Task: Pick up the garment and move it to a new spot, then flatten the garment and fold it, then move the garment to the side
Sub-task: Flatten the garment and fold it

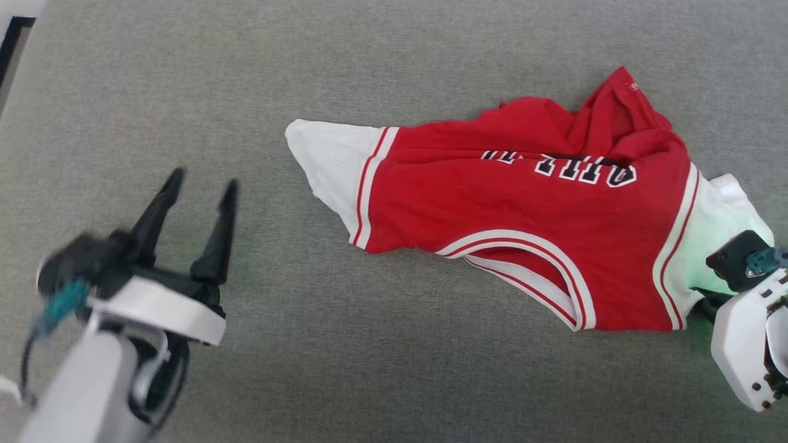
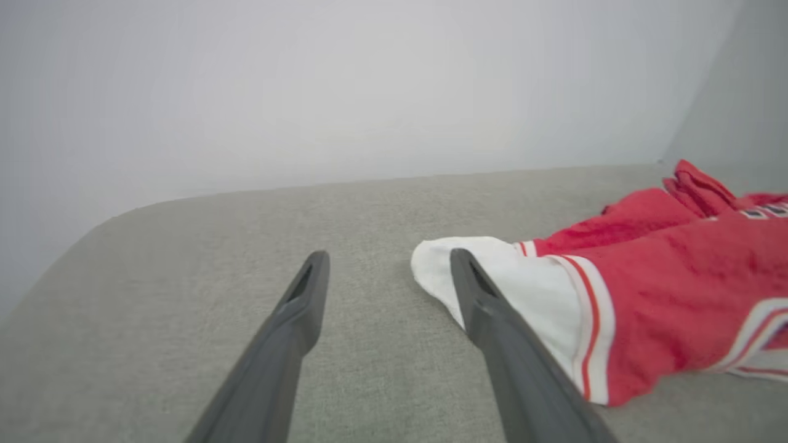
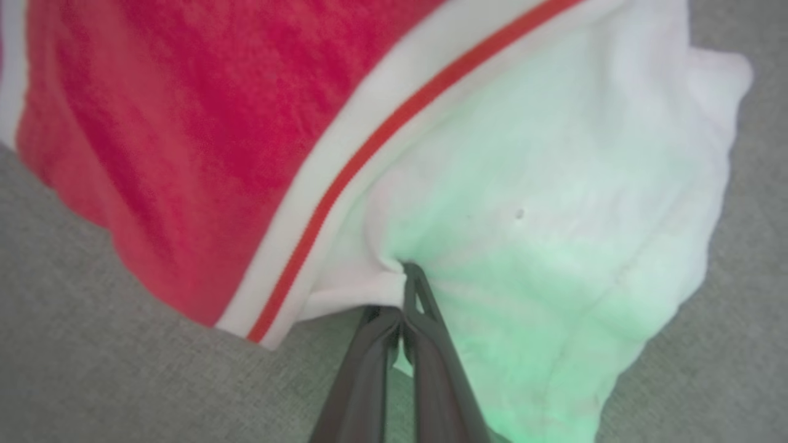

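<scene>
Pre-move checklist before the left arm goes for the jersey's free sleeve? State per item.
1. Hold: right pincer shut on the garment at its white sleeve: ok.
2. Ready: left pincer open: ok.
3. Position: left pincer at the free sleeve: not ok, apart from it.
4. Lie: garment flat: not ok, bunched along the far edge.
5. Layers caught in the right grip: cannot tell.

**A plain indoor room, its kind unclear**

I work over a wide grey woven surface (image 1: 246,369) that looks soft, like upholstery, and its far corner is rounded in my left wrist view. Behind it rises a bare pale wall (image 2: 369,92) that meets a second wall at the right. The garment (image 1: 529,203) lies on the cloth. A dark strip (image 1: 11,49) borders the surface at upper left. I cannot tell home from lab.
</scene>
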{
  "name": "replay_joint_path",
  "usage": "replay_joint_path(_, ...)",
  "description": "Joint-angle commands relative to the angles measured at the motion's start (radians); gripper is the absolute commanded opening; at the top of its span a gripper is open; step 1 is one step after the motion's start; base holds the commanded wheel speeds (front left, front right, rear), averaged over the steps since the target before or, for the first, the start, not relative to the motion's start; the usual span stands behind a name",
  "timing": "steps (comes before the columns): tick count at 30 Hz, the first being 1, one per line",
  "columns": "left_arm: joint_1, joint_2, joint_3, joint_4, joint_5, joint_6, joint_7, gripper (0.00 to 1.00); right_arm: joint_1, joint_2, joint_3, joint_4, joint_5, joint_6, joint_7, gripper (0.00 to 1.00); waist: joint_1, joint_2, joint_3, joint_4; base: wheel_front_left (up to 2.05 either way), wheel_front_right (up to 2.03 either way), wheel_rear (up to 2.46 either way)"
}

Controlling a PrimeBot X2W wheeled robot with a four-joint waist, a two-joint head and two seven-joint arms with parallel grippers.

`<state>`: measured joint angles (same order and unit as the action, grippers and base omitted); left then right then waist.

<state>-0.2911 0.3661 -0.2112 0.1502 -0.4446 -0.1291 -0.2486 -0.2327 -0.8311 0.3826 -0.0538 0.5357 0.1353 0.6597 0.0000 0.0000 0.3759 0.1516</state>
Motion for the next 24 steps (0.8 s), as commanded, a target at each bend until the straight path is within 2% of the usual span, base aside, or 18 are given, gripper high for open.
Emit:
replay_joint_path(1, -0.041, 0.050, -0.048, -0.007, -0.030, -0.002, 0.032, 1.00, 0.023, -0.002, -0.002, 0.040, -0.017, -0.008, 0.015, 0.00, 0.0000, 0.0000, 0.001, -0.007, 0.00, 0.00, 0.00)
replay_joint_path(5, -0.152, 0.238, -0.242, -0.040, -0.123, -0.002, 0.184, 1.00, 0.022, 0.016, -0.035, 0.030, -0.027, -0.008, 0.017, 0.00, 0.0000, 0.0000, 0.008, -0.023, 0.00, 0.00, 0.00)
replay_joint_path(8, -0.246, 0.357, -0.407, -0.082, -0.216, -0.001, 0.307, 1.00, 0.018, 0.024, -0.056, 0.028, -0.039, -0.009, 0.017, 0.00, 0.0000, 0.0000, 0.019, -0.036, 0.00, 0.00, 0.00)
replay_joint_path(10, -0.308, 0.424, -0.522, -0.102, -0.263, -0.001, 0.383, 1.00, 0.014, 0.034, -0.072, 0.030, -0.046, -0.009, 0.011, 0.00, 0.0000, 0.0000, 0.025, -0.044, 0.00, 0.00, 0.00)
replay_joint_path(12, -0.372, 0.467, -0.621, -0.115, -0.314, -0.001, 0.454, 1.00, 0.008, 0.044, -0.077, 0.028, -0.049, -0.008, 0.009, 0.00, 0.0000, 0.0000, 0.031, -0.054, 0.00, 0.00, 0.00)
replay_joint_path(17, -0.535, 0.528, -0.850, -0.132, -0.406, -0.001, 0.551, 1.00, -0.015, 0.057, -0.075, 0.032, -0.056, -0.008, 0.002, 0.00, 0.0000, 0.0000, 0.049, -0.076, 0.00, 0.00, 0.00)
replay_joint_path(21, -0.656, 0.519, -0.989, -0.102, -0.449, -0.001, 0.561, 1.00, -0.030, 0.066, -0.073, 0.036, -0.062, -0.009, -0.001, 0.00, 0.0000, 0.0000, 0.069, -0.085, 0.00, 0.00, 0.00)
replay_joint_path(24, -0.723, 0.498, -1.042, -0.069, -0.464, -0.001, 0.547, 1.00, -0.043, 0.070, -0.069, 0.037, -0.067, -0.009, -0.001, 0.00, 0.0000, 0.0000, 0.085, -0.090, 0.00, 0.00, 0.00)
